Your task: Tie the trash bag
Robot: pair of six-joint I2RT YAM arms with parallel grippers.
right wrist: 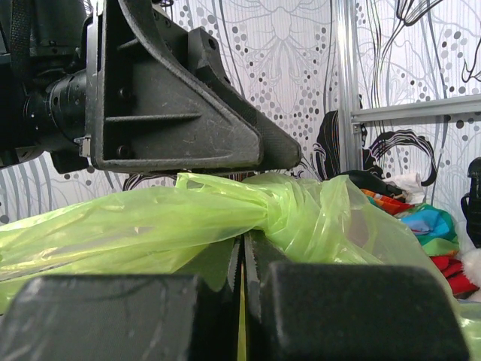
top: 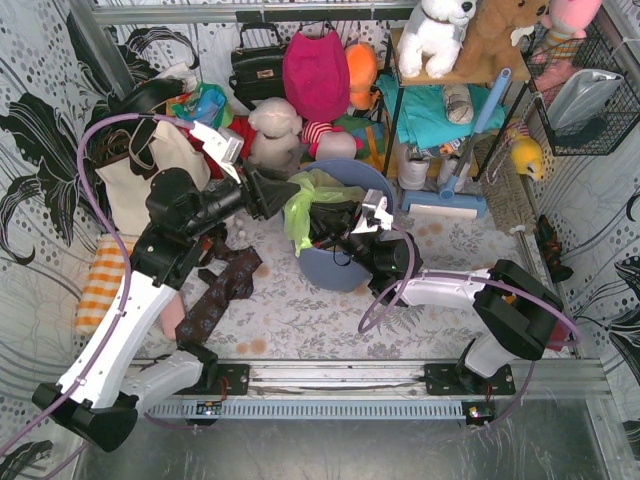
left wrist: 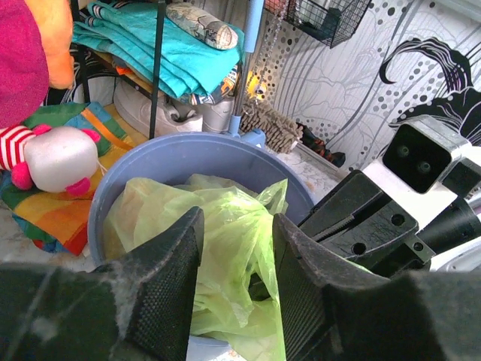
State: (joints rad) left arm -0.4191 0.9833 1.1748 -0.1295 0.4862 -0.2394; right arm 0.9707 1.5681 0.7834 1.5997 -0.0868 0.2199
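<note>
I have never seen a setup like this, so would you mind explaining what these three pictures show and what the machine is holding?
This is a robot with two arms bolted at the near edge of a table. The overhead picture looks down from behind them; the other two come from a camera on each wrist, showing that arm's own fingers. On the table sits a round blue bin holding a lime-green trash bag, with a cream tote bag off to the left. The right fingers are shut on a fold of the bag, beside a twisted bunch of plastic. The left fingers are open, close over the bag's top.
</note>
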